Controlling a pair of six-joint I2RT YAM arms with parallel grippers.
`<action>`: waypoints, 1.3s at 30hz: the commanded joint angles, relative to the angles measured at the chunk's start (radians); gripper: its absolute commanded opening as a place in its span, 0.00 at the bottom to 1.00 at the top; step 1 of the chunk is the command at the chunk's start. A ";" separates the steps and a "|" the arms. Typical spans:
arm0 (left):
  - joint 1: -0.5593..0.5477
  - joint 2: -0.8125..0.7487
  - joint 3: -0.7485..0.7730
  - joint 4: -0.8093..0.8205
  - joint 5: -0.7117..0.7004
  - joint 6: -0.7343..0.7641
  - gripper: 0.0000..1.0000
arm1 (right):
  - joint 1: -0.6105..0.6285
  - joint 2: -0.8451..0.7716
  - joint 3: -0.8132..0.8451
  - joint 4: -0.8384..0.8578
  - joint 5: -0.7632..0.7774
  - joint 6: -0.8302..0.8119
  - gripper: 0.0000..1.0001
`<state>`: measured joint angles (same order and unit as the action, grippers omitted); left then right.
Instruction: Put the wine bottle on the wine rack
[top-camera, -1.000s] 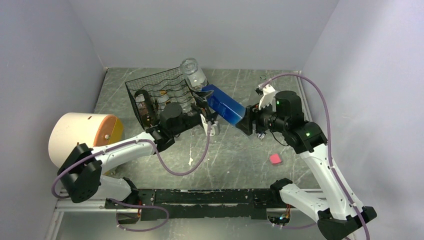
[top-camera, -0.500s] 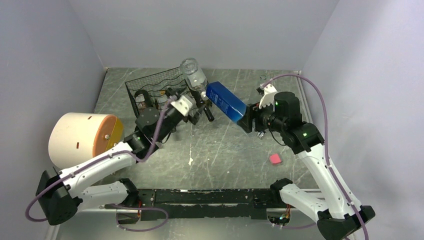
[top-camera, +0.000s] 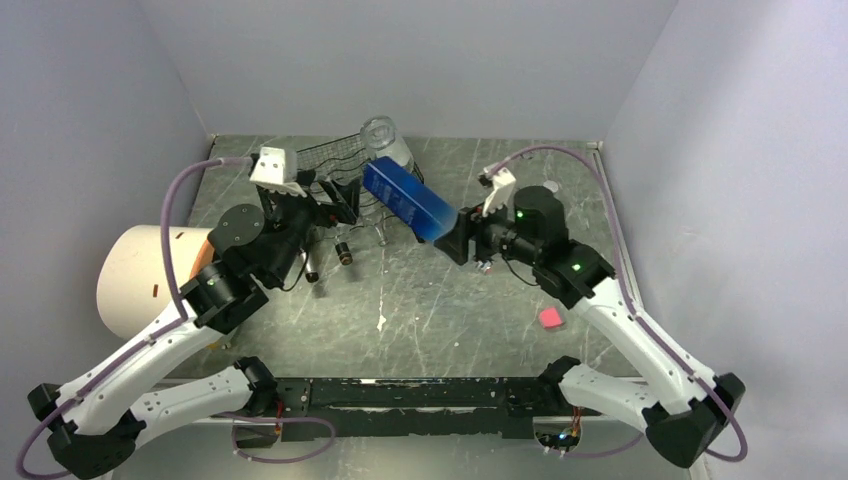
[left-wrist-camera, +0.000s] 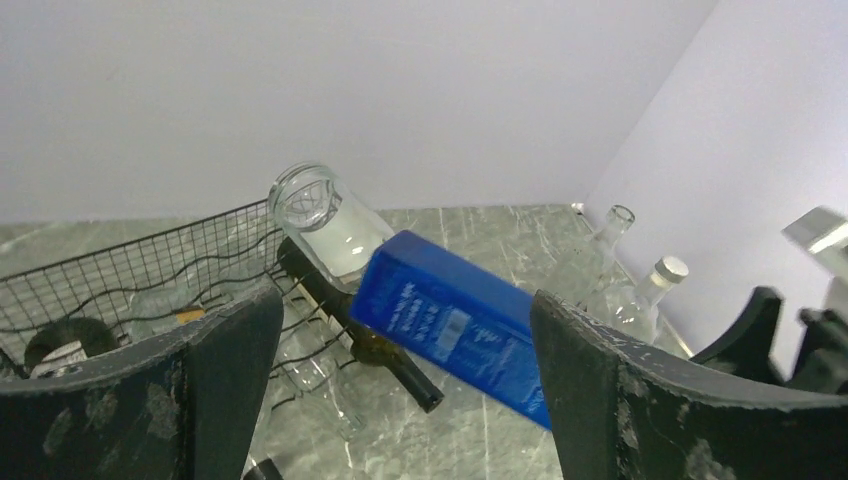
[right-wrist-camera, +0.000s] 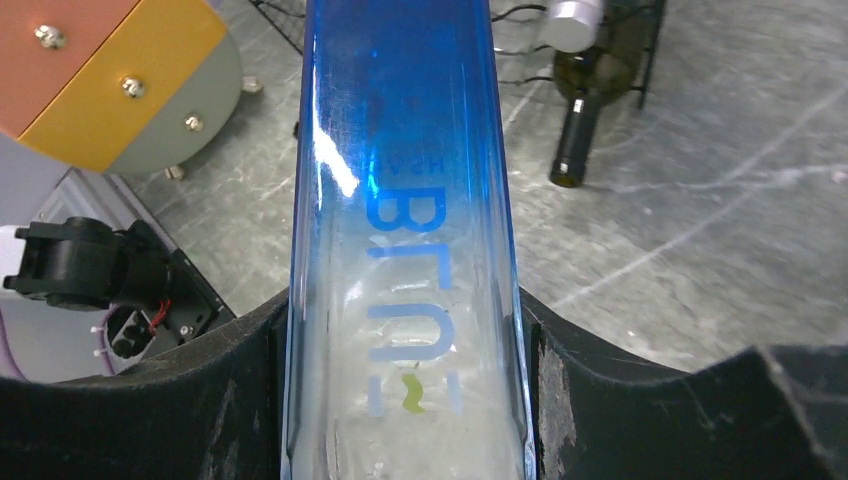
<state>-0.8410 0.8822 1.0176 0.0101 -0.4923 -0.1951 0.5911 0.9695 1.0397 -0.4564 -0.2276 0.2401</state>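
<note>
My right gripper (top-camera: 457, 238) is shut on one end of the wine bottle (top-camera: 407, 200), a blue box-shaped one, and holds it slanted in the air with its far end over the right side of the wine rack (top-camera: 335, 152). The right wrist view has the wine bottle (right-wrist-camera: 405, 200) running up between the right gripper (right-wrist-camera: 405, 385) pads. My left gripper (top-camera: 338, 197) hangs open above the rack's front with nothing in it. The left wrist view shows the wine bottle (left-wrist-camera: 455, 325) beyond the left gripper (left-wrist-camera: 400, 400) and the wine rack (left-wrist-camera: 150, 270) at left.
A clear bottle (top-camera: 382, 135) lies on the rack's top right. Dark bottle necks (top-camera: 343, 250) stick out of its front. A large white cylinder (top-camera: 150, 270) stands at left, a pink block (top-camera: 549, 318) at right. Clear bottles (left-wrist-camera: 612, 250) stand by the right wall.
The left arm has swung back, left and upward, away from the blue bottle's end. The right gripper has carried the bottle leftward, closer over the rack.
</note>
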 joint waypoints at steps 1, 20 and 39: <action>0.000 -0.026 0.046 -0.171 -0.081 -0.114 0.96 | 0.107 0.052 0.052 0.325 0.084 0.031 0.00; 0.001 -0.062 0.014 -0.196 -0.158 0.040 0.98 | 0.308 0.531 0.163 0.729 0.560 0.060 0.00; 0.002 0.001 0.034 -0.138 -0.200 0.173 0.99 | 0.307 0.783 0.266 0.884 0.687 0.019 0.00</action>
<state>-0.8410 0.8883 1.0275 -0.1616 -0.6739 -0.0517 0.8978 1.7683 1.2171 0.1555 0.3664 0.2573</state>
